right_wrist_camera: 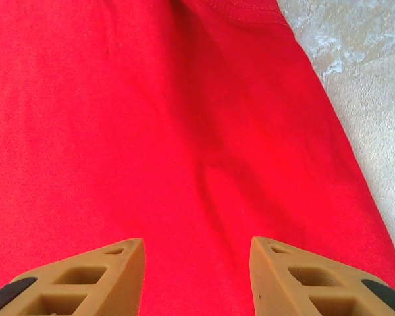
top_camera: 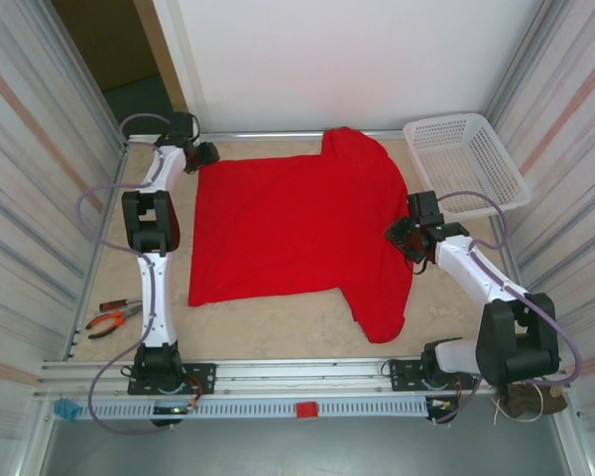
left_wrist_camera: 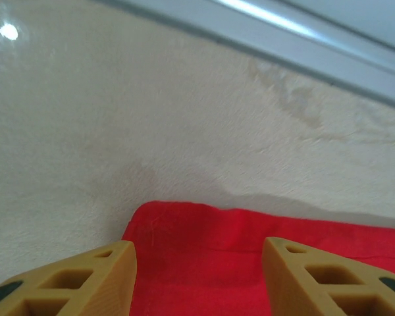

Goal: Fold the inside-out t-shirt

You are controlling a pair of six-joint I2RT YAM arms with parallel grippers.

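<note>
Red t-shirt lies spread on the table, both grippers parted at its edges

The inside-out t-shirt (top_camera: 288, 223) lies flat across the middle of the beige table (top_camera: 278, 327), showing plain red cloth. Its left edge runs fairly straight. On its right side one flap reaches toward the far wall and a longer one reaches toward the near rail.

The left gripper (top_camera: 206, 156) sits at the shirt's far left corner. In the left wrist view, this gripper (left_wrist_camera: 199, 249) has its two tan fingers (left_wrist_camera: 99, 276) standing well apart. The rounded red corner lies on the table in the gap between them, and nothing is pinched between the tips. Bare table and a pale metal rail (left_wrist_camera: 283, 39) lie beyond the corner.

The right gripper (top_camera: 399, 234) is at the shirt's right edge, about midway along it. In the right wrist view, this gripper (right_wrist_camera: 197, 243) is likewise parted, with a clear gap between its fingers (right_wrist_camera: 92, 276). It has hold of nothing. Smooth red cloth with a soft crease lies below it, and a stitched hem runs along the top. A strip of bare table shows at the right.

A white mesh basket (top_camera: 466, 159) stands at the far right corner of the table, just clear of the shirt. A pair of red-handled pliers (top_camera: 114, 319) lies near the left arm's base, well apart from the cloth
</note>
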